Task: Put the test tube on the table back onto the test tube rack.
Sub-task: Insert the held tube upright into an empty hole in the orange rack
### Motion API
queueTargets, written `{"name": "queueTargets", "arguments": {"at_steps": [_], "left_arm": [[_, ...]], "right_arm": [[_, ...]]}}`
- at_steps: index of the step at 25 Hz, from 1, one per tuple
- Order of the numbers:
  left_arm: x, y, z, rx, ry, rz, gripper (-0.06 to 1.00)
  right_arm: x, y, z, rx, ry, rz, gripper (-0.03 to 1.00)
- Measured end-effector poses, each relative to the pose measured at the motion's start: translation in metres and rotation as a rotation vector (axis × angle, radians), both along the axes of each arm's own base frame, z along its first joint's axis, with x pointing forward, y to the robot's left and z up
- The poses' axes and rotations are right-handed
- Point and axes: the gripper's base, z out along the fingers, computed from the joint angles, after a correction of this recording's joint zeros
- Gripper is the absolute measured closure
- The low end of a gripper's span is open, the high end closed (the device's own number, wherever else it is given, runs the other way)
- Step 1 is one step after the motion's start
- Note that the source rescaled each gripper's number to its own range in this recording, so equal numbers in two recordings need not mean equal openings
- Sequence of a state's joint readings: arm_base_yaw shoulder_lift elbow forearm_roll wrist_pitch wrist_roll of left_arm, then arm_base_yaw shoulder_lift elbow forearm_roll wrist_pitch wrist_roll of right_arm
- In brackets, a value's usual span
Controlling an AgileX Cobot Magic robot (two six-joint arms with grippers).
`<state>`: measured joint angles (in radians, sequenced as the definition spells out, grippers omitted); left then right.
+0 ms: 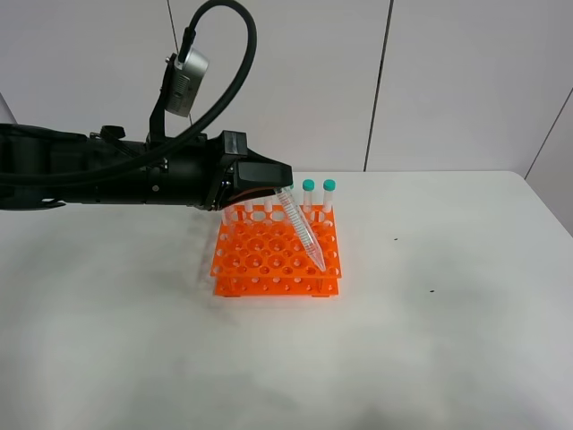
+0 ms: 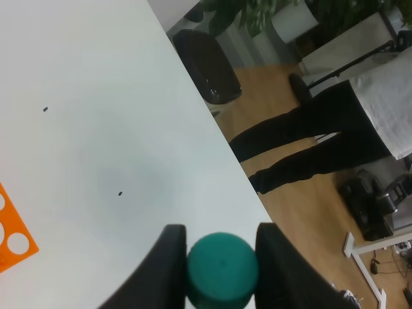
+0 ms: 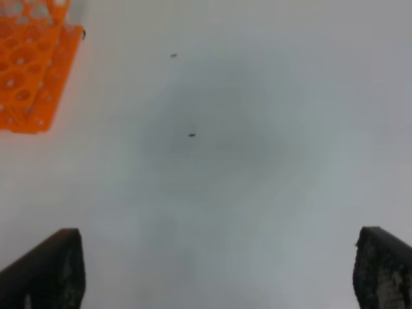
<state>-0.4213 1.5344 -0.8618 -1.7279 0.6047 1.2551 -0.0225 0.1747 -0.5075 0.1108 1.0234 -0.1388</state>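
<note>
My left gripper (image 1: pixel 279 186) reaches over the orange test tube rack (image 1: pixel 260 260) from the left and is shut on the test tube (image 1: pixel 303 231). The tube hangs tilted, its pointed tip low over the rack's right side near a hole. In the left wrist view the tube's teal cap (image 2: pixel 222 270) sits clamped between the two dark fingers (image 2: pixel 164 270). Several teal-capped tubes (image 1: pixel 319 195) stand upright in the rack's back row. The right gripper (image 3: pixel 215 273) is open above bare white table (image 3: pixel 257 161), with the rack's corner (image 3: pixel 32 71) off to one side.
Small dark specks (image 1: pixel 396 239) dot the white table right of the rack. A cable loop and a camera (image 1: pixel 190 81) rise above the left arm. In the left wrist view a person's legs (image 2: pixel 302 148) and a dark chair (image 2: pixel 207 67) lie beyond the table edge.
</note>
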Motion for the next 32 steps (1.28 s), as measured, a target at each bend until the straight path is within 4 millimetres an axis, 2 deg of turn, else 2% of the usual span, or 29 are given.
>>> {"name": "queueTargets", "arguments": {"at_steps": [9,16,19,24,28,32], "left_arm": [[0.0,0.0,0.0,0.0,0.0,0.0,0.94],[-0.001,0.0,0.002,-0.003,-0.007,0.0,0.94],[-0.007,0.003,0.014,-0.017,-0.022,-0.001,0.94],[-0.033,0.013,0.044,0.008,-0.053,-0.031,0.94],[-0.049,0.025,0.057,0.121,-0.124,-0.041,0.94],[-0.049,0.038,0.061,0.282,-0.26,0.037,0.94]], "right_arm": [[-0.027,0.0,0.002,0.002,-0.167,0.057,0.06],[-0.029,0.001,0.001,0.005,-0.176,0.061,0.06],[-0.029,0.001,0.001,0.007,-0.176,0.062,0.06],[-0.029,0.001,0.001,0.007,-0.177,0.062,0.06],[-0.029,0.001,0.001,0.007,-0.177,0.062,0.06],[-0.029,0.001,0.001,0.007,-0.177,0.062,0.06]]}}
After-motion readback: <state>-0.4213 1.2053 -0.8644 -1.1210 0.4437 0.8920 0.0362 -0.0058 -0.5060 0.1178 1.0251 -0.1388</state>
